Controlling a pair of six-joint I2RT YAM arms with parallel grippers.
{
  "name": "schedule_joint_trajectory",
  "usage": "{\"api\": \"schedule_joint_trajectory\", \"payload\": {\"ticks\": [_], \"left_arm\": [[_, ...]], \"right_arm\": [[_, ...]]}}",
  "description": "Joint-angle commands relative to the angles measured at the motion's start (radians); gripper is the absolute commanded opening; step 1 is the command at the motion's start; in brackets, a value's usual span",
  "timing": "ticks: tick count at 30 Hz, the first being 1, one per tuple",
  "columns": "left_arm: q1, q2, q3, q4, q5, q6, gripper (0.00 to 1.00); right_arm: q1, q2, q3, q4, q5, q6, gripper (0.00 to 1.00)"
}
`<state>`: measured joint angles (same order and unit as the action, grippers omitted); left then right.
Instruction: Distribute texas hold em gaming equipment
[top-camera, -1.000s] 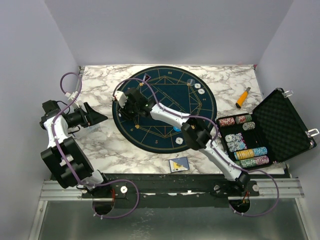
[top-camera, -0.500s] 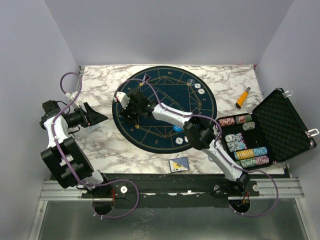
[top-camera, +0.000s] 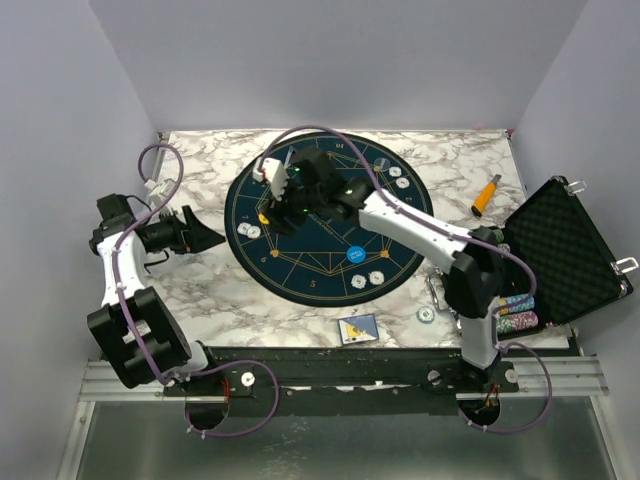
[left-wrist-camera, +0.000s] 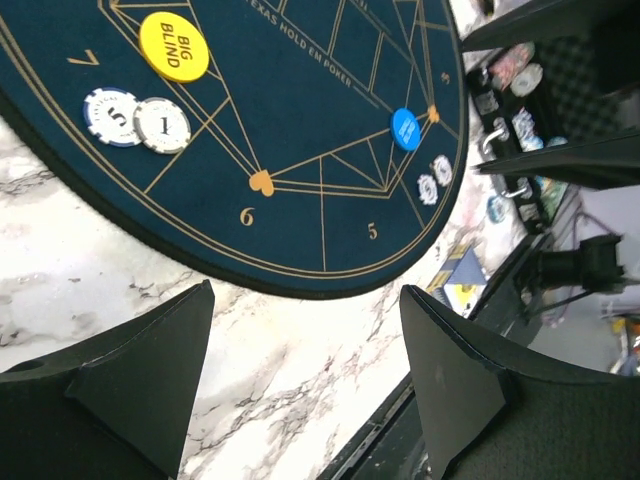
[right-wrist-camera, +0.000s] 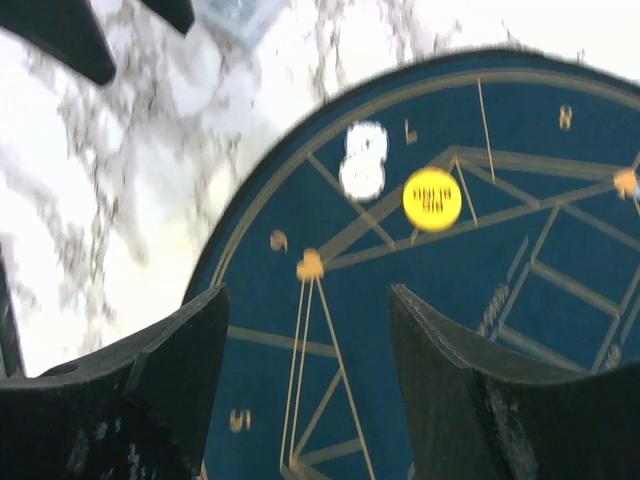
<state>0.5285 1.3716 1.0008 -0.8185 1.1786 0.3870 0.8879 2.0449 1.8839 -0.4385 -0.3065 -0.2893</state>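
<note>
Chips (left-wrist-camera: 162, 124) look small, stiff, light and slick, probably best pinched across the rim. Both arms' jaws gape, released and empty.

Left tool (left-wrist-camera: 305, 300), right tool (right-wrist-camera: 307, 295): jaws apart

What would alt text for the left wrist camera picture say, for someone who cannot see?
A round dark blue felt poker mat lies on a white marble table, carrying a yellow Big Blind disc, two touching whitish chips and a blue disc. The open black left tool frames the bottom, empty.
</note>
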Motion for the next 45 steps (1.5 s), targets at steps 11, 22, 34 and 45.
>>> {"api": "schedule_joint_trajectory", "payload": {"ticks": [11, 22, 34, 45], "left_arm": [[-0.347, -0.090, -0.055, 0.031, -0.272, 0.036, 0.77], [-0.369, -0.055, -0.054, 0.036, -0.264, 0.033, 0.77], [-0.369, -0.062, -0.058, 0.039, -0.272, 0.026, 0.77], [-0.369, -0.043, -0.047, 0.043, -0.269, 0.019, 0.77]], "right_arm": [[-0.398, -0.519, -0.718, -0.249, 0.033, -0.127, 0.67], [-0.434, -0.662, -0.999, -0.383, 0.133, -0.273, 0.66], [-0.433, -0.621, -1.083, -0.457, 0.135, -0.344, 0.66], [-0.433, -0.646, -1.140, -0.437, 0.158, -0.347, 0.73]]}}
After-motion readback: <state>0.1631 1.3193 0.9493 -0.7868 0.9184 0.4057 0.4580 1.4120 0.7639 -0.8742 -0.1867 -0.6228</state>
